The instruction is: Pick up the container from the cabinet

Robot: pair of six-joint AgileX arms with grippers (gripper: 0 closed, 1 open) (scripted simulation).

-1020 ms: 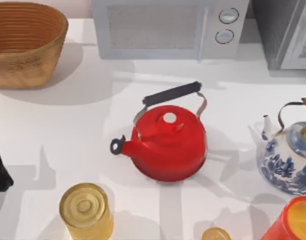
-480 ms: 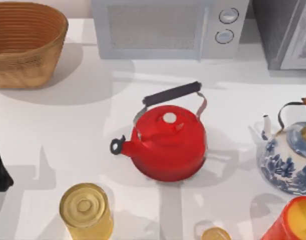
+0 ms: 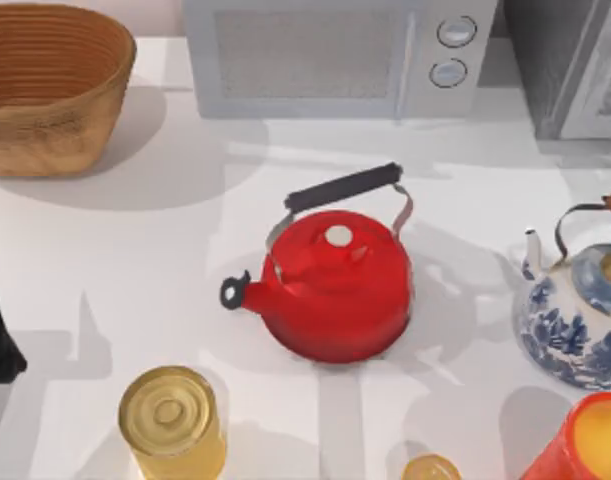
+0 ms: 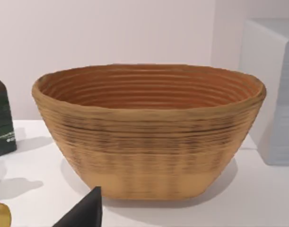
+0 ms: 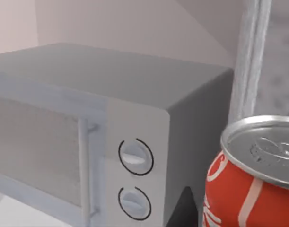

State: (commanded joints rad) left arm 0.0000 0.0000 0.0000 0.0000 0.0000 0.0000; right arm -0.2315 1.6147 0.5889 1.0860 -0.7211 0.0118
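The setting reads as a home kitchen, rendered in simulation. A white counter (image 3: 135, 250) runs against a plain pale wall. At its back stand a white microwave (image 3: 335, 55) with two round knobs and a grey cabinet (image 3: 570, 65). A red kettle (image 3: 335, 285) with a black handle sits mid-counter, a blue-and-white china teapot (image 3: 575, 320) to its right, and a woven basket (image 3: 50, 85) at the back left. A yellow lidded jar (image 3: 172, 420), a red soda can (image 5: 250, 179) and a dark bottle (image 4: 1, 118) add to the pantry clutter.
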